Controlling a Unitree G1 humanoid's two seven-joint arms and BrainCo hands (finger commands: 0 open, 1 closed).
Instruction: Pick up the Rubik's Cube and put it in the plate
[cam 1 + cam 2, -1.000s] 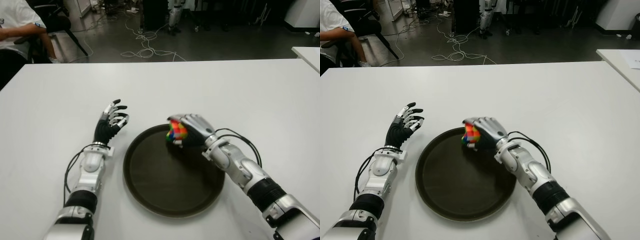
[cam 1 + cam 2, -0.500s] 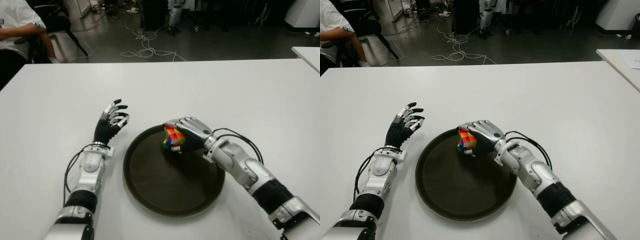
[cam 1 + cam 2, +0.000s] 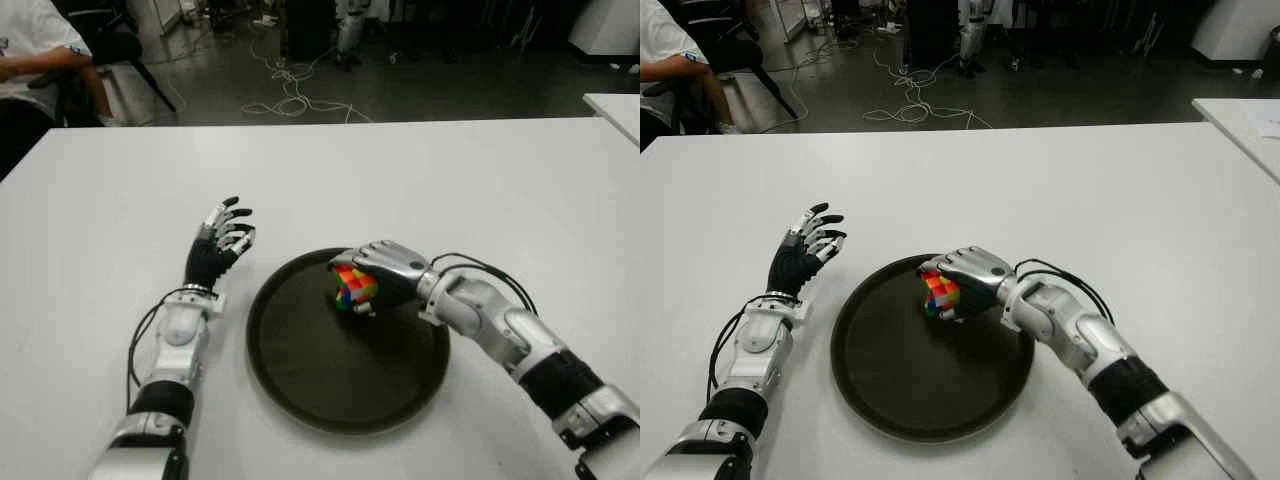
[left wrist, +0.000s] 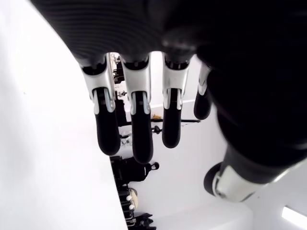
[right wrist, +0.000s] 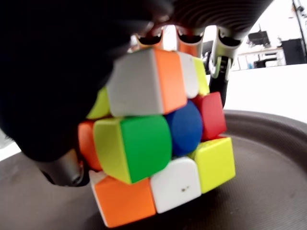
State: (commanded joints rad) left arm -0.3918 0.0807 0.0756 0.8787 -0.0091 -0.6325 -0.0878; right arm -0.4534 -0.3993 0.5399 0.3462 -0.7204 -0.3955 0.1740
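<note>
Right hand (image 3: pixel 385 272) gripping Rubik's Cube (image 3: pixel 354 286), resting it in plate (image 3: pixel 300 380); abrupt release risking roll-out. Left hand (image 3: pixel 220 240) idling spread beside plate.

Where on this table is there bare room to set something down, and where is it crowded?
The white table is bare beyond the plate, across its far half and right side. Inside the plate, the near and left floor is free. It is crowded at the plate's far edge, where the right hand holds the Rubik's Cube, and left of the plate by the open left hand.
</note>
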